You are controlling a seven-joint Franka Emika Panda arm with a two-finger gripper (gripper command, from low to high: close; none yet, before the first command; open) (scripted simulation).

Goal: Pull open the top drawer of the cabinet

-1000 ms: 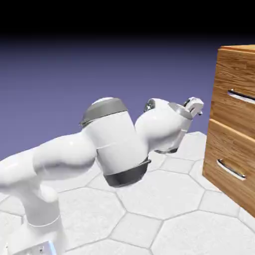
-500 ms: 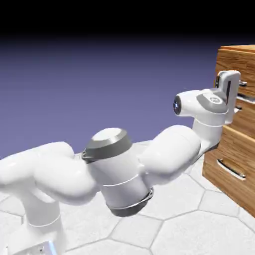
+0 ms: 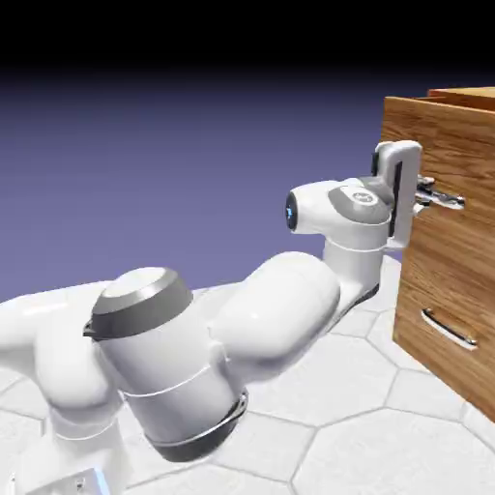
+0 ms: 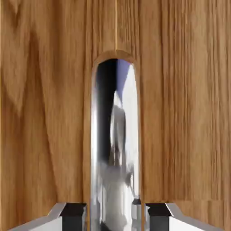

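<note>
The brown wood-grain cabinet (image 3: 454, 348) stands at the exterior view's right. Its top drawer (image 3: 425, 135) juts out toward the arm, well past the lower drawer's front. My gripper (image 3: 425, 197) is shut on the top drawer's silver bar handle (image 3: 443, 199), with the white hand pressed close to the drawer front. In the hand view the shiny handle (image 4: 116, 149) runs up the middle between my two grey fingertips (image 4: 74, 215), and the gripper (image 4: 115, 216) is clamped on it. Wood grain of the drawer front (image 4: 40, 113) fills the rest of that view.
The lower drawer (image 3: 440, 290) sits flush in the cabinet with its own silver handle (image 3: 447, 329) below my hand. White tiled floor (image 3: 338, 435) lies under the arm. My bulky white arm (image 3: 222, 329) stretches from the lower left.
The gripper went from open, away from the cabinet, to shut on the top drawer's handle. Since then hand and drawer have moved left together, the drawer sliding out.
</note>
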